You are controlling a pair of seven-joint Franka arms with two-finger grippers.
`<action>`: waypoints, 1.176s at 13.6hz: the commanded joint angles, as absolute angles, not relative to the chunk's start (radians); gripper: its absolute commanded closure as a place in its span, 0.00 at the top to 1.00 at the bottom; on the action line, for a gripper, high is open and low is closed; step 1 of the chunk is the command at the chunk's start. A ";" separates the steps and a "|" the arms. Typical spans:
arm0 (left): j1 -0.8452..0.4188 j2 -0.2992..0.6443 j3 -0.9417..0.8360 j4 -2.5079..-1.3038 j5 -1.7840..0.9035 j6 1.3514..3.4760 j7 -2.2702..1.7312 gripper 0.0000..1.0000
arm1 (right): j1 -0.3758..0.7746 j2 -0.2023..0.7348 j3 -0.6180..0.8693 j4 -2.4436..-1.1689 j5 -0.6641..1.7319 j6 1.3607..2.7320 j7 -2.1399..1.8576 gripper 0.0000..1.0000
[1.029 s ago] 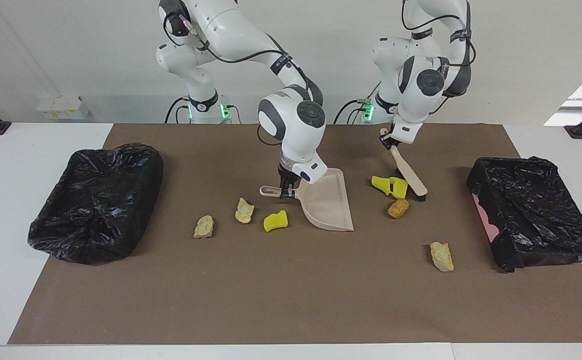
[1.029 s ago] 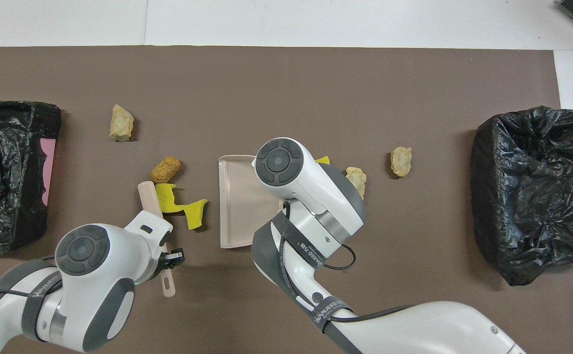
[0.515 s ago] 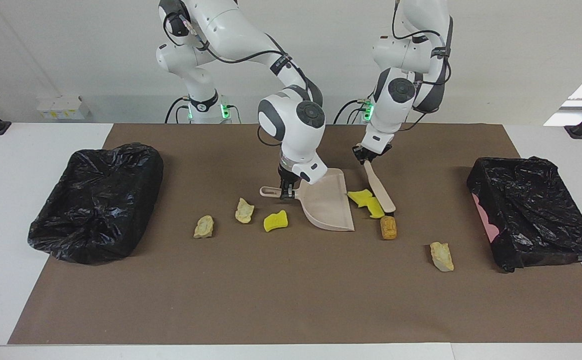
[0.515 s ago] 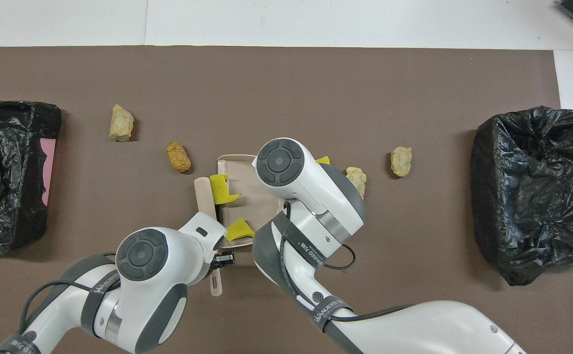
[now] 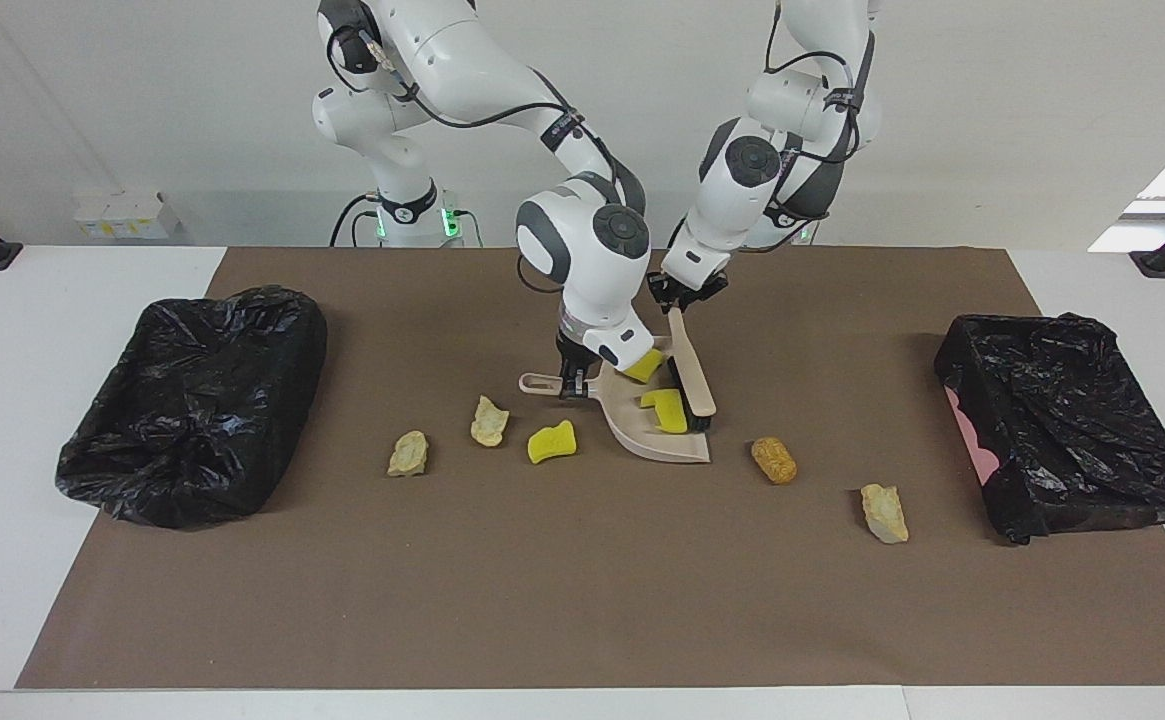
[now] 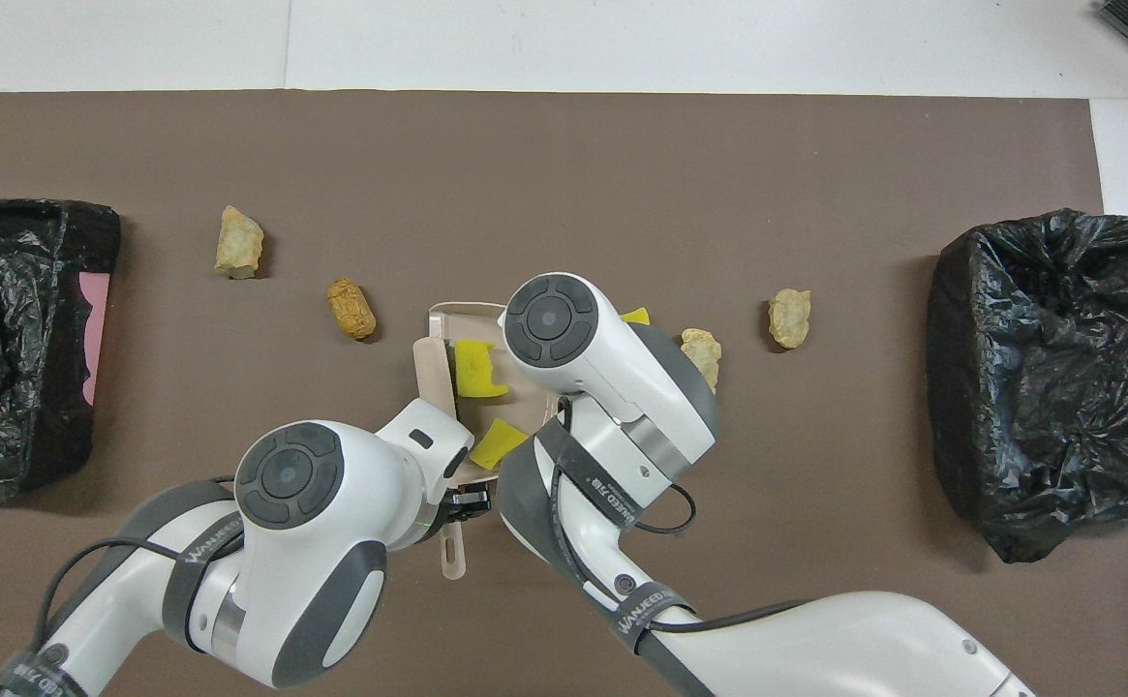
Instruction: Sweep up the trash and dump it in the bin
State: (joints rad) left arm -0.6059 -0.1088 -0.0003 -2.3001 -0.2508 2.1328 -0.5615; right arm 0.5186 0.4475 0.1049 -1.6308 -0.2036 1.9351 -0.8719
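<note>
- Two grippers work close together nearest the robots: the left gripper (image 5: 680, 300), clamped on the brush (image 5: 692, 378), has swung in from its own end of the table; the right gripper (image 5: 571, 380) stays clamped on the dustpan (image 5: 654, 440) handle.
- Two yellow chunks (image 5: 664, 410) that lay on the mat a second ago now sit in the pan.
- Five lumps are left on the mat: a brown lump (image 5: 774, 459) the brush slid past, a yellow piece (image 5: 552, 441), and three beige pieces (image 5: 884, 512).
- Both bins (image 5: 1062, 420) wait at the table's ends, so no dumping yet.
</note>
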 commanded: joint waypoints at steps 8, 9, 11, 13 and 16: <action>-0.204 0.014 0.011 -2.108 -0.046 2.074 -0.032 0.00 | 0.560 0.431 0.109 -1.617 -0.316 1.867 -0.686 0.00; -0.165 0.026 0.009 -2.085 -0.019 2.071 0.004 0.00 | 0.566 0.430 0.107 -1.617 -0.337 1.856 -0.677 0.00; -0.092 0.035 0.009 -2.079 0.038 2.083 0.122 0.00 | 0.572 0.423 0.110 -1.617 -0.373 1.841 -0.673 0.00; -0.013 0.060 0.011 -2.056 0.082 2.118 0.243 0.00 | 0.574 0.419 0.110 -1.621 -0.377 1.838 -0.673 0.00; 0.040 0.139 0.009 -1.993 0.167 2.167 0.296 0.00 | 0.574 0.419 0.112 -1.623 -0.377 1.836 -0.673 0.00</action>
State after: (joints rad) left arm 0.0129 0.0702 0.0233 -2.0623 0.1168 2.1434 0.2756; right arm 0.5759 0.4330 0.1059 -1.6135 -0.3476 1.8514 -0.6897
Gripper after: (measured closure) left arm 0.744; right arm 0.683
